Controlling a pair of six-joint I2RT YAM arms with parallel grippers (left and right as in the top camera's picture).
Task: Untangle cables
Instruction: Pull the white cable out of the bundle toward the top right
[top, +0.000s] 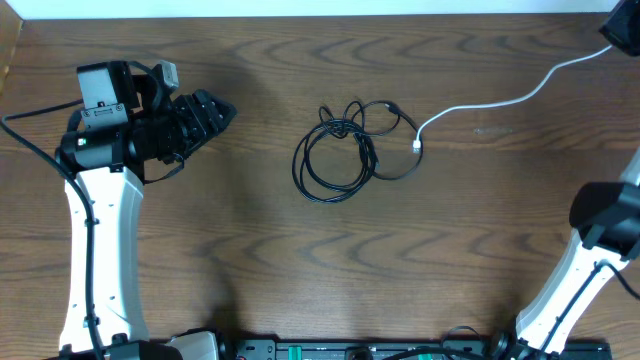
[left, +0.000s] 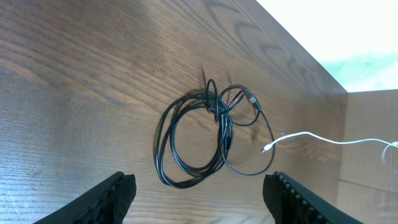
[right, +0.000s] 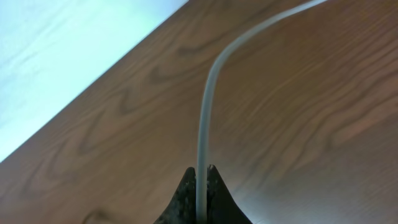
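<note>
At the far right corner of the brown wood-grain table (top: 200, 250): right gripper (right: 202, 182), pressed together on the thin white cable (right: 208, 106), pinching it between the fingertips. From that pinch, a long shallow curve leftward and toward the near side, ending in a small white plug (top: 417, 147) just beside the right edge of the thin black cable (top: 335, 160). Plug touching the outermost black loop or passing under it: cannot tell.

Black cable: at mid-table, coiled in several overlapping loops, with a knot-like crossing at the far side of the bundle.

Left of the bundle, well apart from it: left gripper (top: 228, 112), spread wide, holding nothing, hovering above the wood with fingers aimed rightward at the coil.

Long axis of the white cable: roughly from the bundle out to the right gripper, which probably suits a pull along that same line to draw the plug clear of the loops.

Nearer to the black coil: the left arm (top: 100, 230), likely the one to pin or lift it.

Possible trouble: a snagged plug dragging the whole coil along.
</note>
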